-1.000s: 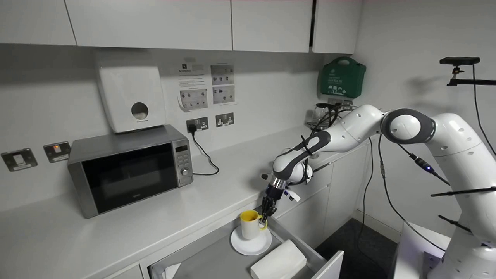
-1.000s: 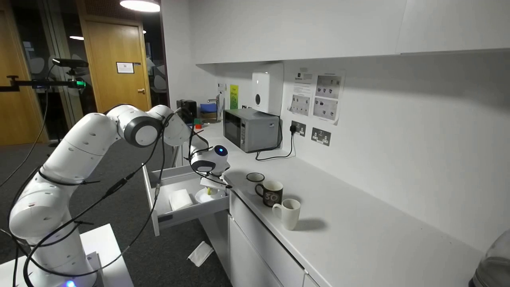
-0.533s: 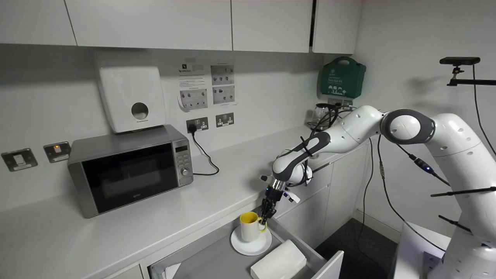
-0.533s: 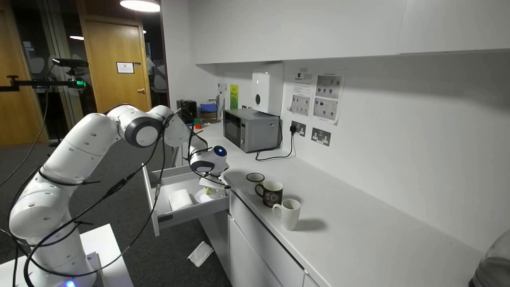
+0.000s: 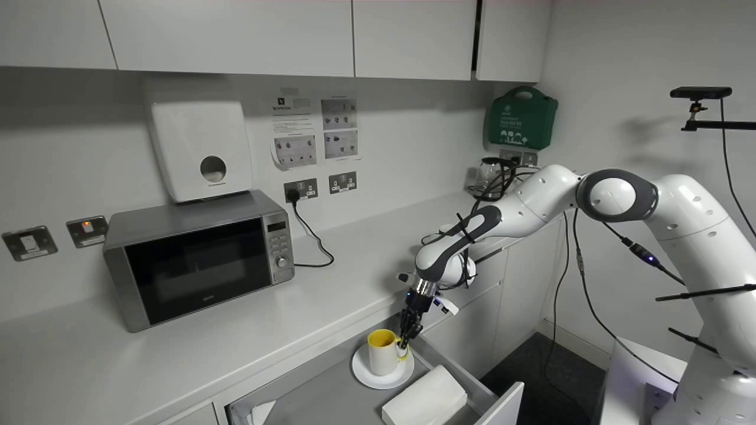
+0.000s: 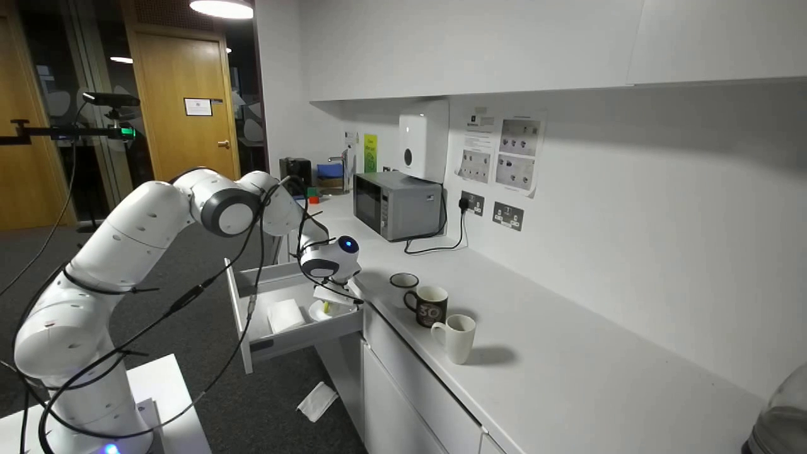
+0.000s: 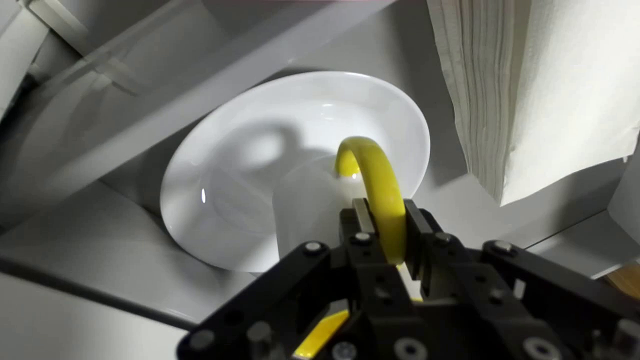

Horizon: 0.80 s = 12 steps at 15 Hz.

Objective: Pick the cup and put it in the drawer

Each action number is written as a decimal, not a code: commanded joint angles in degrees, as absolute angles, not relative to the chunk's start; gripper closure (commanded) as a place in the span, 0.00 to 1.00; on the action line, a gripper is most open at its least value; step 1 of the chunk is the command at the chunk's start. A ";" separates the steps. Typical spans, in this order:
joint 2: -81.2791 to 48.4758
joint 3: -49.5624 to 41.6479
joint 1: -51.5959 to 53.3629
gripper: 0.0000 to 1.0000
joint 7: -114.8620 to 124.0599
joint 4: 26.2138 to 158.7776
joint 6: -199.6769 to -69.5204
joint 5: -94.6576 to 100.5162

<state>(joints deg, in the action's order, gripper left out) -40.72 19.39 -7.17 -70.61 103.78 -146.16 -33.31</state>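
While the arm (image 5: 525, 203) arches out and slopes down to the pulled-out drawer (image 5: 331, 398), the gripper (image 7: 389, 220) pinches the yellow handle (image 7: 381, 185) of the cup (image 5: 383, 357) from both sides. Cup: roughly upright, inside drawer, over a white plate (image 7: 360, 107); contact unclear. Paper towels (image 7: 565, 90) lie just beside the plate; microwave (image 5: 201, 265) on the counter (image 5: 348, 268), well apart.

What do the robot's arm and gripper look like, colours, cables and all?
The arm is glossy white and rounded, with dark grey joint bands, black cables looping along it and a blue light at the wrist. A silver collar leads to the gripper, which is black and angular, with slim fingers and pale metal screws. No lettering is legible on either.
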 commanded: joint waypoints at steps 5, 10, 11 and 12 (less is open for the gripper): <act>-40.41 21.39 -9.71 0.95 -73.27 104.37 -145.83 -33.15; -40.40 21.33 -9.68 0.95 -73.34 104.39 -145.80 -33.01; -40.42 21.33 -9.68 0.95 -73.38 104.37 -145.79 -32.98; -40.47 21.30 -9.64 0.95 -73.42 104.36 -145.80 -32.90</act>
<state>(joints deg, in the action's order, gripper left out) -41.36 19.59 -7.62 -70.69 103.78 -146.16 -33.29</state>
